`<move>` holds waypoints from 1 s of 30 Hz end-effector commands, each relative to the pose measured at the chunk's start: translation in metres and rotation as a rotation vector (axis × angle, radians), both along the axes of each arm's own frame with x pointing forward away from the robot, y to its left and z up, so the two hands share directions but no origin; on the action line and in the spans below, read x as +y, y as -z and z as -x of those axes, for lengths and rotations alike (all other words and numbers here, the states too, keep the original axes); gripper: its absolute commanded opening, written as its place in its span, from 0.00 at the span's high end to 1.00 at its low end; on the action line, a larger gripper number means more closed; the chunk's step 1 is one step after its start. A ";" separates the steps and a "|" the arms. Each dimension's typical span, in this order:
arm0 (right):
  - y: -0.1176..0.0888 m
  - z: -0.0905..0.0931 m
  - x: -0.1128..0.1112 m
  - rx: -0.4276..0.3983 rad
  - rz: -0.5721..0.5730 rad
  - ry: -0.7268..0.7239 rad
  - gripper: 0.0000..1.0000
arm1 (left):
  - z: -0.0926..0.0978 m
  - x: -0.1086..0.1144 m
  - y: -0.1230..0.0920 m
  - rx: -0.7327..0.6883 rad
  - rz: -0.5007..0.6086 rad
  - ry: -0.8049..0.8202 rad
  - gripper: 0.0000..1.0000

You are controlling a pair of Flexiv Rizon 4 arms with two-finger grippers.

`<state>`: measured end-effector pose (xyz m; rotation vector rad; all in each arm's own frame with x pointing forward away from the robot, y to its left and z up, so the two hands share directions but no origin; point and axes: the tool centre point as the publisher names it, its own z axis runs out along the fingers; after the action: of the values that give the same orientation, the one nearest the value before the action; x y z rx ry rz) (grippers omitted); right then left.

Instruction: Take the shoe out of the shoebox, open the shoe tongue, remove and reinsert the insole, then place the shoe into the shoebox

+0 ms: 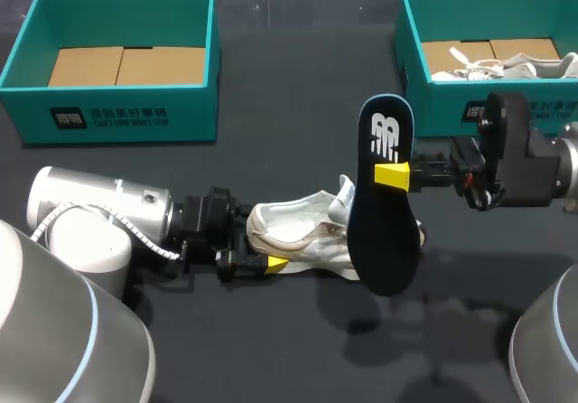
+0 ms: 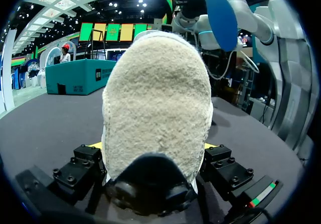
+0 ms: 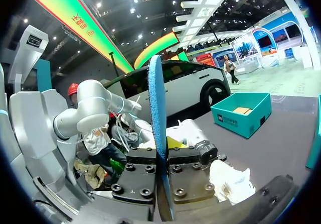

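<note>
Shoe [image 1: 302, 236] is out of the box, sitting mid-table, heel toward the left edge. Left claw [image 1: 262, 248] is clamped on the heel; in the left wrist view the heel [image 2: 158, 113] fills the gap between the fingers [image 2: 210, 146]. Insole [image 1: 384, 204] is out of the shoe and held upright over the toe end. Right claw [image 1: 395, 175] pinches it mid-length, seen edge-on in its wrist view [image 3: 158, 113]. Teal shoeboxes sit at the far-left [image 1: 117, 114] and far-right [image 1: 433, 105] corners.
</note>
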<state>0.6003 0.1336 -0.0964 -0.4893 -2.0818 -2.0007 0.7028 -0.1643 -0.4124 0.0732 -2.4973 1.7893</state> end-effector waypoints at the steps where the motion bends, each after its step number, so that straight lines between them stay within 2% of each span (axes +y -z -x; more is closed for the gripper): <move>1: 0.001 0.001 0.000 0.000 0.000 0.002 1.00 | 0.003 -0.001 0.005 0.000 -0.001 -0.002 1.00; 7: 0.001 0.001 0.000 0.000 0.000 0.002 1.00 | 0.003 0.001 0.003 -0.003 -0.008 -0.005 1.00; 8: 0.001 0.001 0.000 0.000 0.000 0.002 1.00 | 0.003 0.002 0.003 -0.002 -0.009 -0.005 0.81; 9: 0.001 0.001 0.000 0.000 0.000 0.002 1.00 | 0.003 0.004 0.003 -0.003 -0.017 -0.008 0.53; 10: 0.001 0.001 0.000 0.000 0.000 0.002 1.00 | 0.004 0.006 0.003 -0.006 -0.023 -0.009 0.15; 11: 0.001 0.001 0.000 0.000 0.000 0.002 1.00 | 0.004 0.008 0.003 -0.013 -0.035 -0.010 0.00; 21: 0.001 0.001 0.000 0.000 0.000 0.002 1.00 | 0.006 0.029 -0.006 -0.035 -0.086 -0.028 0.00; 30: 0.001 0.001 0.000 0.000 0.000 0.002 1.00 | 0.000 0.044 -0.019 -0.001 -0.234 -0.030 0.00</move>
<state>0.5989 0.1319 -0.0961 -0.4903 -2.0818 -2.0014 0.7031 -0.1249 -0.4061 0.1232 -2.6828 1.5927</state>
